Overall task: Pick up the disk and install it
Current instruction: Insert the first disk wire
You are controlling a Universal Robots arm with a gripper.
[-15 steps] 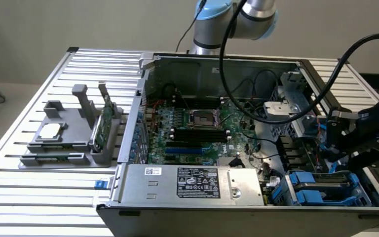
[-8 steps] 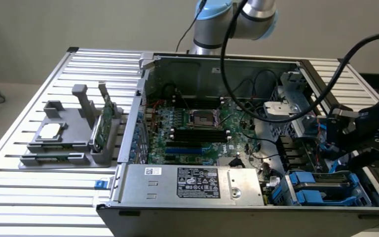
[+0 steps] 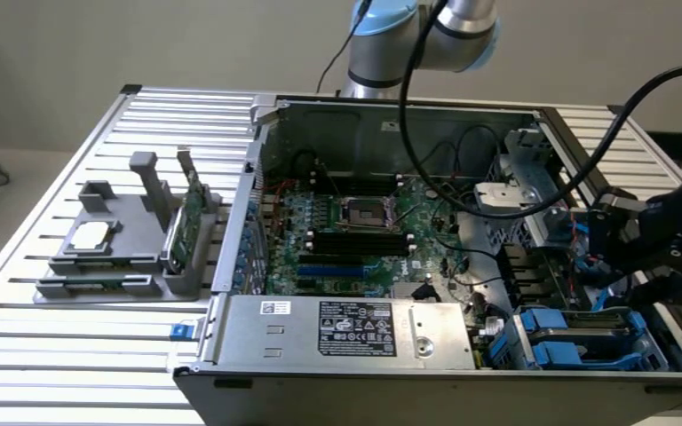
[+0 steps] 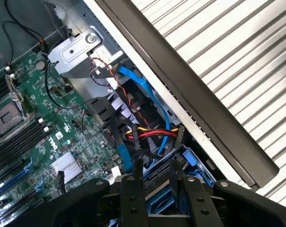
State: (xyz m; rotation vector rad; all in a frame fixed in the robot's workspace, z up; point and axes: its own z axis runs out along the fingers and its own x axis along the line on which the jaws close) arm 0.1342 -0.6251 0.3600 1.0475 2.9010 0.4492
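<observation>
My gripper (image 4: 156,166) reaches down into the front corner of the open computer case, over the drive bay (image 3: 578,342). Its two black fingers (image 4: 133,189) stand part open above the blue-edged carriers in the bay and hold no disk. Part of the bay is hidden under the gripper body. In the exterior view the gripper (image 3: 649,275) hangs at the case's right side, just above blue plastic carriers in the bay.
Red, yellow and black power cables (image 4: 147,135) and a blue data cable (image 4: 133,78) lie just beyond the fingers. The case's side wall (image 4: 181,90) runs close by. The motherboard (image 3: 353,231) and power supply (image 3: 341,328) sit inside the case. A grey fixture (image 3: 128,257) stands on the slatted table.
</observation>
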